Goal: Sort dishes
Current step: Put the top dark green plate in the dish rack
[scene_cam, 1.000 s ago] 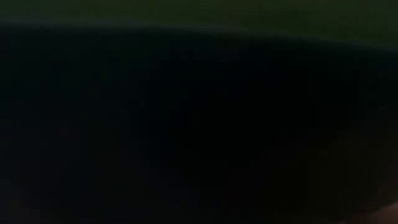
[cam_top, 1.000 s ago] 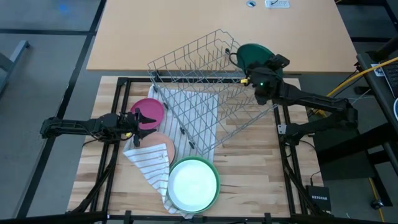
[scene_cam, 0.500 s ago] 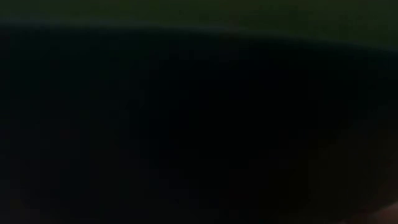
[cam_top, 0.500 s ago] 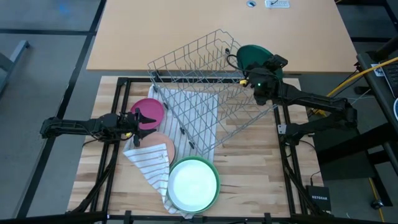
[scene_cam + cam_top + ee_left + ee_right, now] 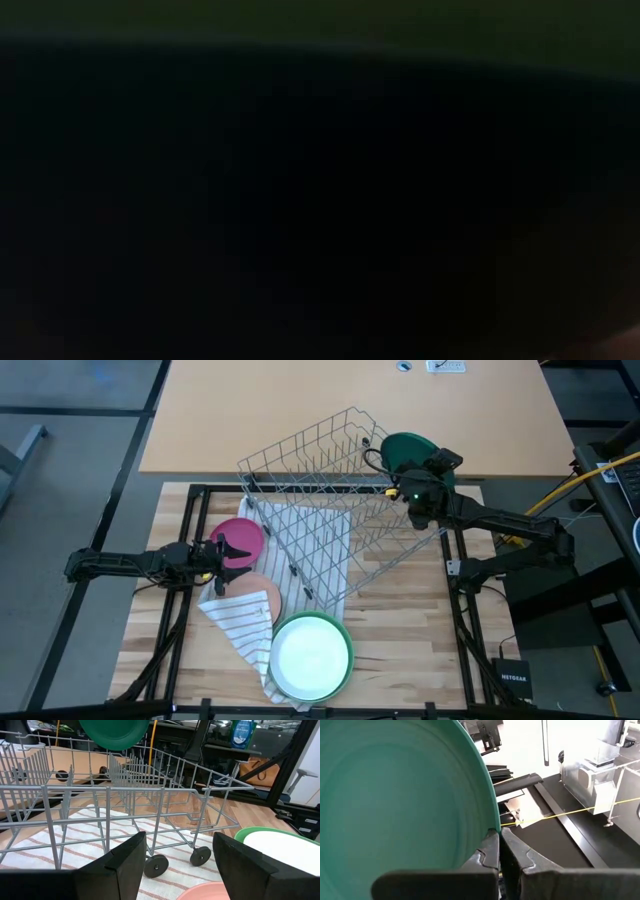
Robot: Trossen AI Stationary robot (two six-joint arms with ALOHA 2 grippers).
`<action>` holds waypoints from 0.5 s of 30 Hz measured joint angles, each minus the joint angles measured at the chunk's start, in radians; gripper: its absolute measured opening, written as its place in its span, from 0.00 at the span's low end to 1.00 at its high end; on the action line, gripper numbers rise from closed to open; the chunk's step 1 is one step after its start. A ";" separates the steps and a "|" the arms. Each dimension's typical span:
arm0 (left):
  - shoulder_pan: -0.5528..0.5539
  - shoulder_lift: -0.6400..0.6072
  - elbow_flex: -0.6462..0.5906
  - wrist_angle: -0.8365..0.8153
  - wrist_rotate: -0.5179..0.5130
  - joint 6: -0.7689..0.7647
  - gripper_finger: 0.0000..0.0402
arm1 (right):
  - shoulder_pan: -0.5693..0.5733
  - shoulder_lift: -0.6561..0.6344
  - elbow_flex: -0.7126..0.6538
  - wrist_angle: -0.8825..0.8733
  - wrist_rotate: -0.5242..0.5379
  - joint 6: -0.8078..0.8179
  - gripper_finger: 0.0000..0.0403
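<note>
1. Two grippers: right gripper point(image 5: 499, 851) pinches the dark green plate point(image 5: 405, 450) by its rim, clear above the wire rack point(image 5: 330, 500), probably for slotting.
2. Left gripper point(image 5: 232, 553), spread, waits beside the magenta plate point(image 5: 238, 535).

Two dark, slender jointed arms. Left end effector point(image 5: 232, 563): black angular fingers, yellow detail apparently beside them. Right end effector point(image 5: 404, 478): matte black moulded fingers, small green light noted.
</note>
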 joint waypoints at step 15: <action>0.000 0.000 0.000 0.000 0.000 0.000 0.55 | 0.000 0.000 0.000 0.000 0.000 0.011 0.00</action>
